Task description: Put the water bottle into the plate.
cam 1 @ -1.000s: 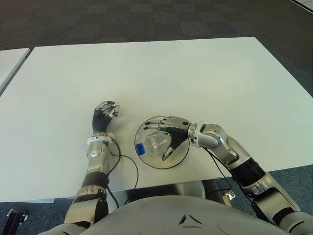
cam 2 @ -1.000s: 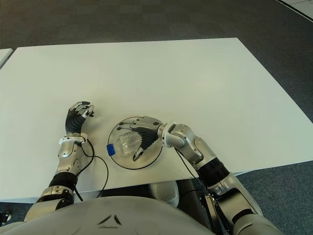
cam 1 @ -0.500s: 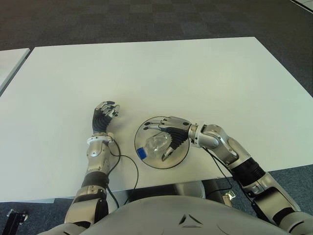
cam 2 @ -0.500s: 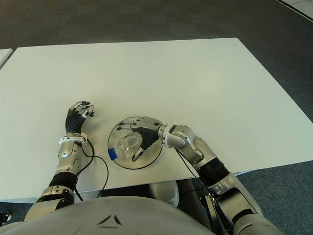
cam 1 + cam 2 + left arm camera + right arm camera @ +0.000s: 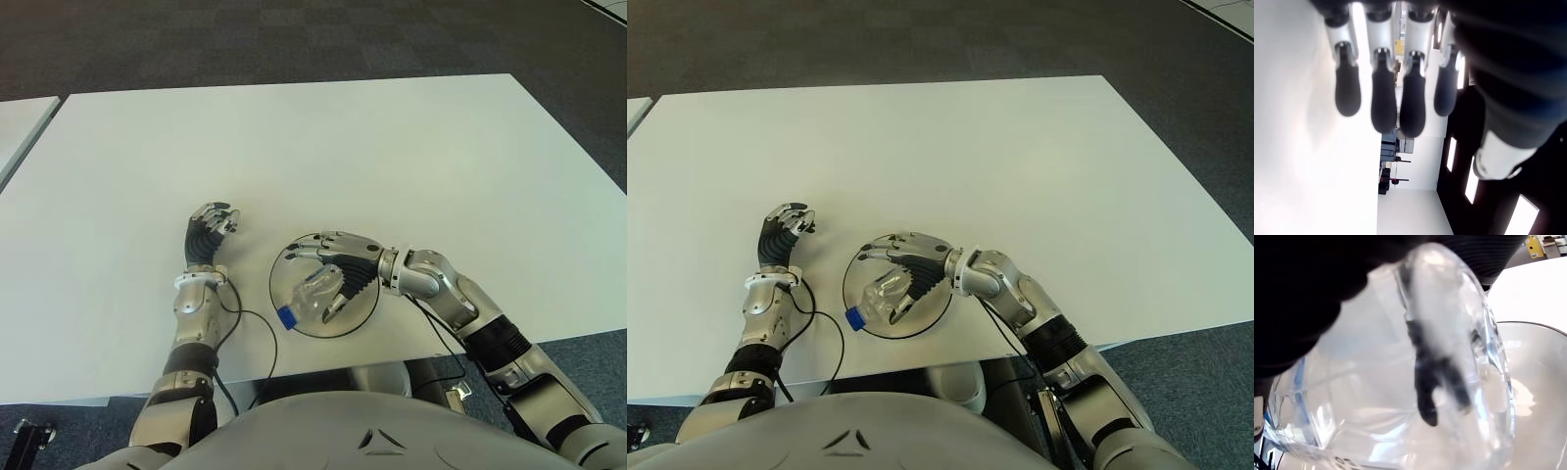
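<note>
A clear water bottle [image 5: 313,292] lies on its side in the white, dark-rimmed plate [image 5: 345,319] near the table's front edge. Its blue cap [image 5: 285,316] pokes out over the plate's front-left rim. My right hand [image 5: 318,269] hovers over the plate from the right, open, its fingers stretched out above the bottle and its thumb beside the bottle's body. In the right wrist view the bottle [image 5: 1400,357] fills the picture, with a dark finger showing through it. My left hand [image 5: 212,227] shows left of the plate, fingers loosely bent and holding nothing.
The white table [image 5: 392,147] stretches far behind and to both sides of the plate. A black cable [image 5: 257,328] loops from my left wrist toward the front edge. Another table's corner [image 5: 20,122] shows at the far left.
My right hand's fingers have uncurled from around the bottle. The bottle has turned, so its cap now sticks out past the plate's rim. The left hand has not moved.
</note>
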`<control>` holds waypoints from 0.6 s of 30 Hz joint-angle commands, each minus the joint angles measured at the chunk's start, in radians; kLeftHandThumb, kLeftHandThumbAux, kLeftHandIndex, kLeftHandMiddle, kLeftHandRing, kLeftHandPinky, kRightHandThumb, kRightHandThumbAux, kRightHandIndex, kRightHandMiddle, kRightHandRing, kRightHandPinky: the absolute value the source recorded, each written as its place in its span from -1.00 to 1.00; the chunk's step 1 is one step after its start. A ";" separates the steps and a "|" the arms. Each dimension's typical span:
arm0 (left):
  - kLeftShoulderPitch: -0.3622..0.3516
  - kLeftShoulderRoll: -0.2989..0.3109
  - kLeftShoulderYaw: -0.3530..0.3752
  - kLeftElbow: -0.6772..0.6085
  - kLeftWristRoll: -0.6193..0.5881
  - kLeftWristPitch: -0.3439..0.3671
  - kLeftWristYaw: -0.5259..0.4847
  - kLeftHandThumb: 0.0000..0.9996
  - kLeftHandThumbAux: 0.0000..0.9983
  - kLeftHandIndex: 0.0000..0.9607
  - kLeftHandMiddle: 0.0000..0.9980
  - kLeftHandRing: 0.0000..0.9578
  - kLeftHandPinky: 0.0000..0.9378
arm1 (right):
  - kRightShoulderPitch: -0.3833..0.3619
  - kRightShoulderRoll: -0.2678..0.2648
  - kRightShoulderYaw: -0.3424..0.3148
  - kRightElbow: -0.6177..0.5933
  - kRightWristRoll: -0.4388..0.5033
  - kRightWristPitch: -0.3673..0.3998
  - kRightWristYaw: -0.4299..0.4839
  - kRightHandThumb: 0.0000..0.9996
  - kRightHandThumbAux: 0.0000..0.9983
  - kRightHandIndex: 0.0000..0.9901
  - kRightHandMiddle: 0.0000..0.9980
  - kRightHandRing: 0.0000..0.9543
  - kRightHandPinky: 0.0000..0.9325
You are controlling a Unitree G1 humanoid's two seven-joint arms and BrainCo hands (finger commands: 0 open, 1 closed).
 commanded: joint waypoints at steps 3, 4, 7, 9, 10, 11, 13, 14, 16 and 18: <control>0.037 -0.017 0.004 0.023 -0.001 0.035 0.011 0.42 0.42 -0.10 0.19 0.19 0.19 | -0.008 0.008 -0.017 0.016 0.035 -0.036 -0.023 -1.00 -0.07 -1.00 -1.00 -1.00 -1.00; 0.037 -0.017 0.004 0.022 -0.002 0.034 0.011 0.42 0.42 -0.10 0.19 0.19 0.19 | -0.007 0.010 -0.019 0.018 0.037 -0.041 -0.028 -1.00 -0.07 -1.00 -1.00 -1.00 -1.00; 0.038 -0.018 0.004 0.020 -0.002 0.035 0.011 0.42 0.42 -0.10 0.19 0.20 0.20 | -0.005 0.013 -0.022 0.024 0.040 -0.053 -0.041 -1.00 -0.08 -1.00 -1.00 -1.00 -1.00; 0.039 -0.018 0.005 0.019 -0.003 0.035 0.011 0.42 0.42 -0.10 0.19 0.20 0.20 | -0.004 0.015 -0.024 0.029 0.042 -0.061 -0.049 -1.00 -0.09 -1.00 -1.00 -1.00 -1.00; 0.039 -0.018 0.005 0.019 -0.002 0.034 0.011 0.42 0.42 -0.10 0.19 0.20 0.20 | -0.004 0.017 -0.026 0.033 0.042 -0.068 -0.057 -1.00 -0.09 -1.00 -1.00 -1.00 -1.00; 0.039 -0.018 0.004 0.019 -0.002 0.034 0.011 0.42 0.42 -0.10 0.19 0.20 0.21 | -0.004 0.018 -0.027 0.036 0.041 -0.073 -0.063 -1.00 -0.11 -1.00 -1.00 -1.00 -1.00; 0.039 -0.018 0.004 0.019 -0.001 0.033 0.010 0.42 0.42 -0.09 0.20 0.21 0.22 | -0.006 0.020 -0.030 0.049 0.038 -0.090 -0.083 -1.00 -0.13 -1.00 -1.00 -1.00 -1.00; 0.039 -0.018 0.004 0.019 -0.001 0.033 0.010 0.42 0.42 -0.09 0.20 0.21 0.22 | -0.006 0.021 -0.031 0.055 0.036 -0.098 -0.092 -1.00 -0.14 -1.00 -1.00 -1.00 -1.00; 0.039 -0.018 0.004 0.019 -0.002 0.032 0.009 0.42 0.42 -0.09 0.20 0.21 0.22 | -0.008 0.022 -0.032 0.062 0.033 -0.107 -0.102 -1.00 -0.15 -1.00 -1.00 -1.00 -1.00; 0.039 -0.018 0.004 0.019 -0.003 0.032 0.007 0.42 0.42 -0.09 0.20 0.22 0.22 | -0.008 0.023 -0.033 0.071 0.025 -0.124 -0.125 -1.00 -0.16 -1.00 -1.00 -1.00 -1.00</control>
